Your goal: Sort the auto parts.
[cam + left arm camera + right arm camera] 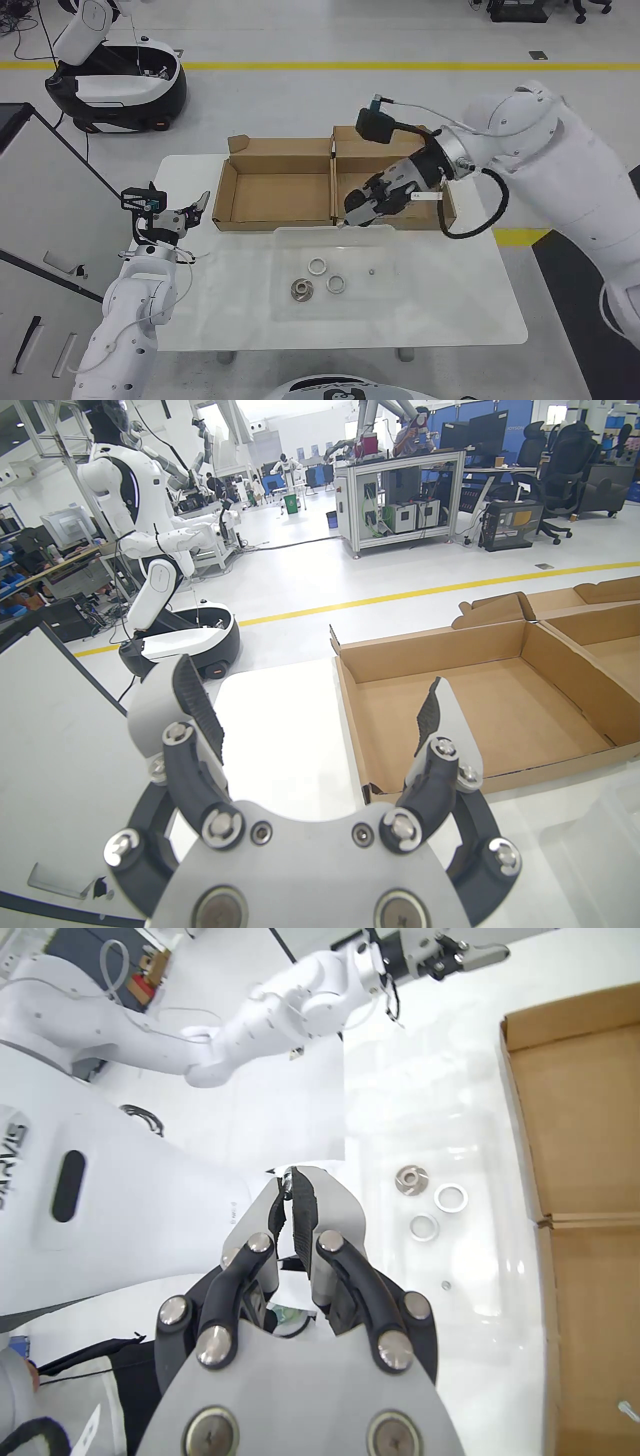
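Your right gripper (349, 217), frame centre, pinches what looks like a small screw (286, 1182) by the right-hand box (350, 165); your left gripper (310, 672) gapes empty. The screw is probably light, rigid and slippery, so grip across the threads.

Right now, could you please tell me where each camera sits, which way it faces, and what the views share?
Top view: above the arms, facing down on table, left box, tray; both arms show.
Left wrist view: behind the open left hand, facing across the left box.
Right wrist view: behind the right hand, shut on a small threaded part, facing the tray; left arm shows.
Shared: top and right wrist views both show the rings.
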Robot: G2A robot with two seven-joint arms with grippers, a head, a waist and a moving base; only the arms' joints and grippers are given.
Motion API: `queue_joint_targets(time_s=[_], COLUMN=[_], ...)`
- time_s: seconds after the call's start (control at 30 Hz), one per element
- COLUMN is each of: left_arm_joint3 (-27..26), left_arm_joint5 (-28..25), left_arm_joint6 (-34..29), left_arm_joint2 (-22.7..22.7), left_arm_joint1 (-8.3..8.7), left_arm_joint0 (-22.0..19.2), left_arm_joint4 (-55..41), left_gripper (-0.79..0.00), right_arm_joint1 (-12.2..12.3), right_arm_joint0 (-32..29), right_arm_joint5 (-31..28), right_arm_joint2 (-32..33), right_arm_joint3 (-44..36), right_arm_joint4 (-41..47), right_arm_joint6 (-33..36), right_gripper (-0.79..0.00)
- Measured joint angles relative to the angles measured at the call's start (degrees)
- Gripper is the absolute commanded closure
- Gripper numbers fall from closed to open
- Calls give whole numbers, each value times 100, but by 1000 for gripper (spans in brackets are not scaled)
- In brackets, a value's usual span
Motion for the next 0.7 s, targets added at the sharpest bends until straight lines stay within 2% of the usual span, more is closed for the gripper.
queue_joint_targets(time_s=[0.37, 0.5, 0.7], left_arm_joint3=[0, 0, 0], left_arm_joint5=[0, 0, 0], left_arm_joint6=[0, 0, 0], left_arm_joint2=[0, 0, 0], left_arm_joint1=[0, 0, 0], left_arm_joint0=[0, 0, 0], left_arm_joint4=[0, 0, 0], left_gripper=[-785, -785, -785], right_arm_joint1=[5, -93, -343], right_arm_joint0=[-309, -580, -974], right_arm_joint5=[32, 229, 544], right_arm_joint2=[675, 1154, 1824], right_arm_joint3=[-276, -358, -506], right_arm_joint4=[1927, 2614, 3138], right_arm_joint6=[33, 230, 546], right_gripper=[0, 0, 0])
